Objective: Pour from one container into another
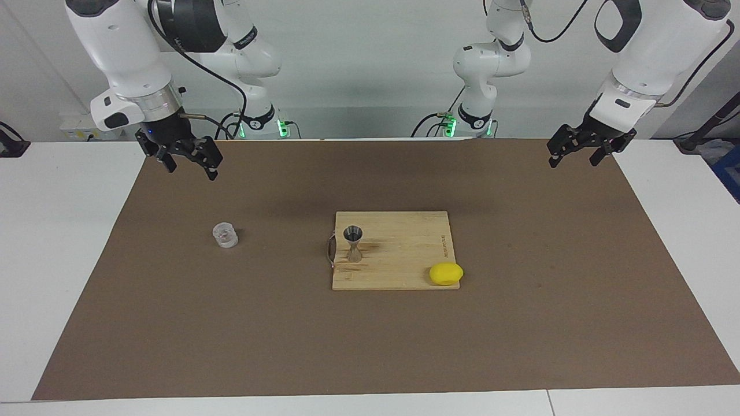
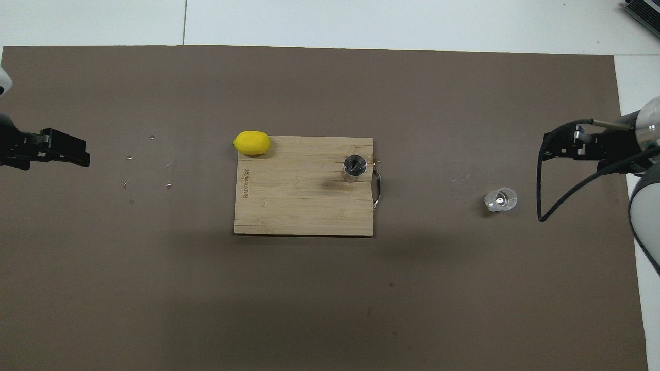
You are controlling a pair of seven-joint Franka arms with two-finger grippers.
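The clear squat cup [image 1: 225,235] [image 2: 500,200] stands upright on the brown mat toward the right arm's end. The steel jigger [image 1: 353,242] [image 2: 355,167] stands upright on the wooden board [image 1: 404,248] [image 2: 299,206], by its handle end. My right gripper [image 1: 192,171] [image 2: 545,149] hangs open and empty over the mat's edge, apart from the cup. At the left arm's end my left gripper [image 1: 572,163] [image 2: 82,157] waits, open and empty, above the mat.
A yellow lemon-like lump [image 1: 446,273] [image 2: 251,142] sits at the board's corner farthest from the robots, toward the left arm's end. A few small specks [image 2: 129,157] dot the mat [image 1: 370,346] near my left gripper.
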